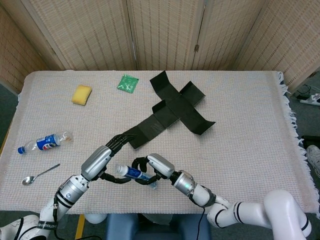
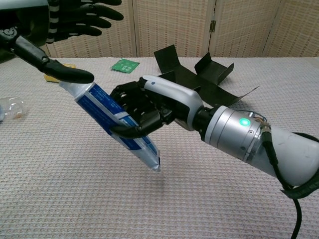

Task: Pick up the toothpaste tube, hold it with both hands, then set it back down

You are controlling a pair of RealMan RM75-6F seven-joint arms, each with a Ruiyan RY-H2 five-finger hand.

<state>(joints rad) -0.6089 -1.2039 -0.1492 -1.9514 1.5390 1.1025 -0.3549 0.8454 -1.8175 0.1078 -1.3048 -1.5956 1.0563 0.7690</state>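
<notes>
My right hand (image 1: 152, 167) (image 2: 144, 107) grips the blue and white toothpaste tube (image 1: 131, 172) (image 2: 107, 117) around its middle and holds it tilted above the cloth, cap end up and to the left. My left hand (image 1: 102, 160) (image 2: 75, 20) hovers at the cap end with its fingers (image 2: 94, 12) spread above the tube. In the chest view its thumb (image 2: 65, 72) lies across the cap and hides it. The other left fingers stay clear of the tube.
A flattened black box (image 1: 170, 110) (image 2: 199, 74) lies behind the hands. A green packet (image 1: 128, 83) (image 2: 124, 65) and a yellow sponge (image 1: 81, 94) sit further back. A plastic bottle (image 1: 44, 142) (image 2: 12, 107) and a spoon (image 1: 40, 174) lie to the left.
</notes>
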